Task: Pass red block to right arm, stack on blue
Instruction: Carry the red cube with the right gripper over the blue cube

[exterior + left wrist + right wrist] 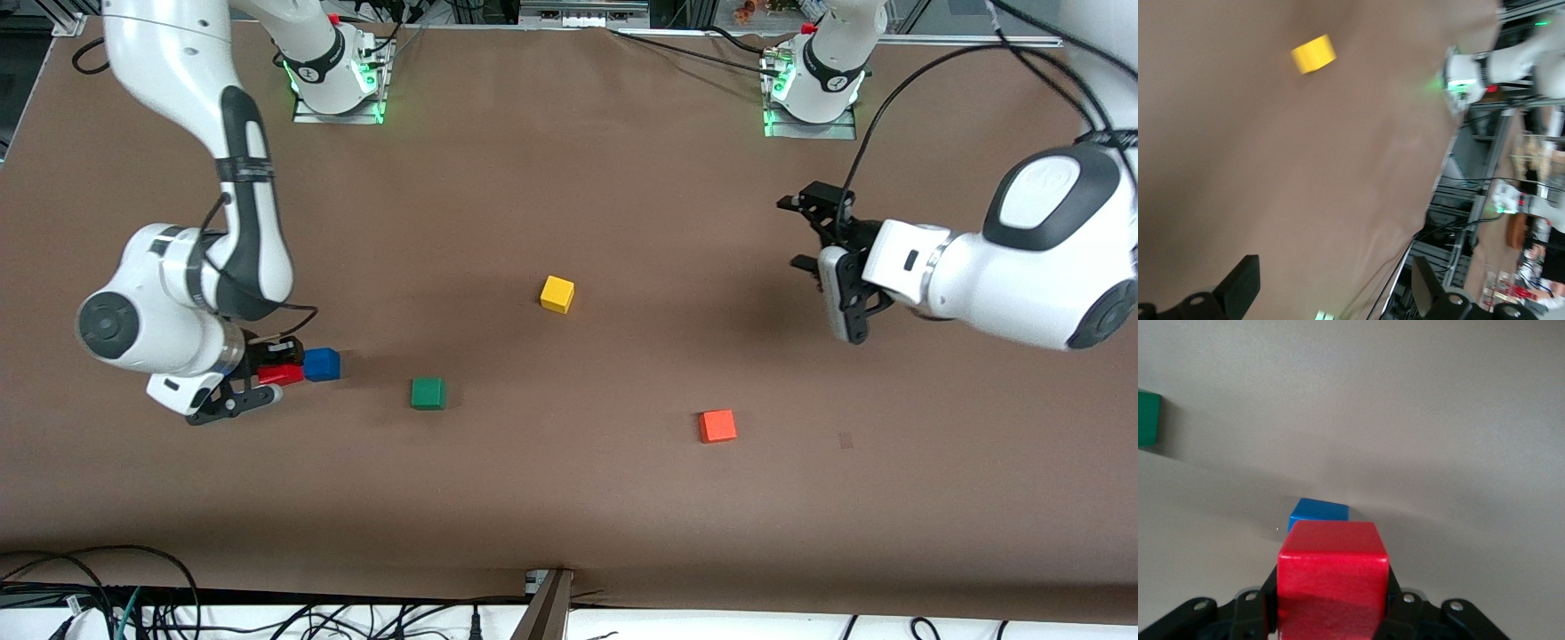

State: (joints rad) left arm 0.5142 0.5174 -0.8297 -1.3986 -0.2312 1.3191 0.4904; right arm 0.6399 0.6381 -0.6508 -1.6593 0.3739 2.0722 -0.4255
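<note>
My right gripper (271, 372) is shut on the red block (281, 373), held well above the table beside the blue block (322, 364) at the right arm's end. In the right wrist view the red block (1333, 577) fills the space between the jaws, and the blue block (1318, 513) lies on the table just ahead of it, partly hidden by it. My left gripper (805, 233) is open and empty, up in the air over the left arm's end of the table. In the left wrist view its fingers (1241, 287) stand wide apart over bare table.
A green block (428, 393) lies beside the blue one, toward the table's middle; it also shows in the right wrist view (1148, 419). A yellow block (557, 294) sits mid-table and shows in the left wrist view (1313, 54). An orange-red block (717, 426) lies nearer the front camera.
</note>
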